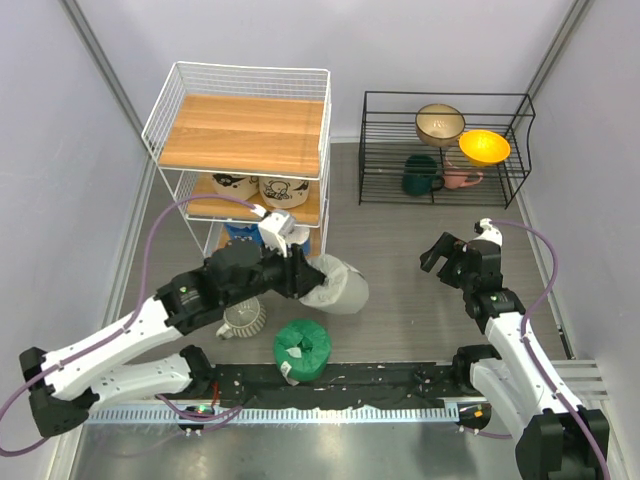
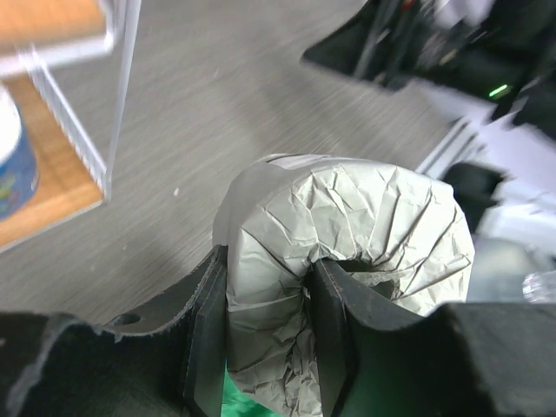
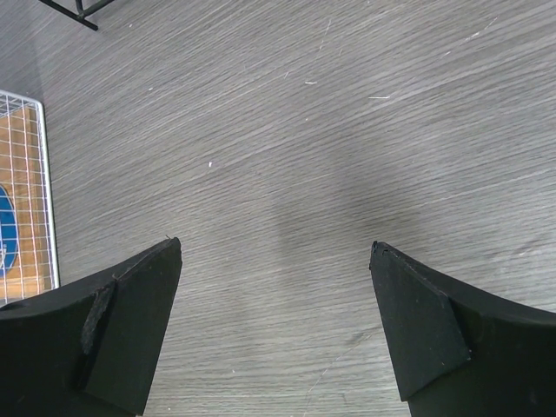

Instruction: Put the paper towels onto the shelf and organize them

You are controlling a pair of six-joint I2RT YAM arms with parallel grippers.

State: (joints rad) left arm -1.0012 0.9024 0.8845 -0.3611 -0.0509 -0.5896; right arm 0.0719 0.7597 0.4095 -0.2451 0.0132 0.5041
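My left gripper (image 1: 305,275) is shut on the grey paper towel roll (image 1: 340,285), one finger in its core and one outside its wall, as the left wrist view (image 2: 268,265) shows on the crumpled grey wrap (image 2: 373,217). It holds the roll just right of the white wire shelf (image 1: 240,130). Two tan cartoon rolls (image 1: 232,185) (image 1: 283,190) sit on the middle board. A blue and white roll (image 1: 243,235) sits on the lower board, and also shows in the left wrist view (image 2: 13,148). The green roll (image 1: 302,347) lies on the table near the arm bases. My right gripper (image 1: 437,252) is open and empty over bare table (image 3: 276,246).
A ribbed pale mug (image 1: 243,318) stands under my left arm, beside the green roll. The low black wire rack (image 1: 445,150) at the back right holds bowls and mugs. The shelf's top board (image 1: 245,130) is bare. A black strip runs along the near edge (image 1: 380,380).
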